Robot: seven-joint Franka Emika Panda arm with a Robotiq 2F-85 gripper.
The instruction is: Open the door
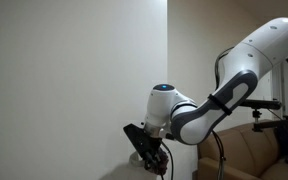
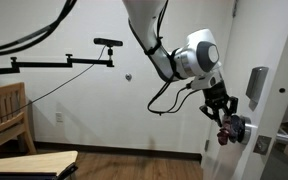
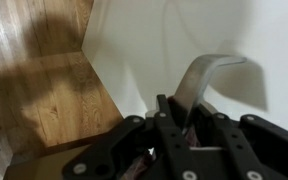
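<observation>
- The door [image 1: 74, 70] is filling the left side in an exterior view, with its lever handle [image 3: 210, 74] low near the edge.
- Your gripper [image 3: 177, 115] is clamping the lever near its base, jaws nearly together.
- You're risking a slip off that smooth lever by pulling before turning.
- The door is looking plain, off-white, flat.

One door [image 3: 134, 40], one lever handle [image 3: 208, 76]

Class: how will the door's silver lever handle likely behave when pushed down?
The lever handle looks like rigid metal, so it should pivot, not bend. Its smooth, shiny surface may let the claw slip off.
</observation>
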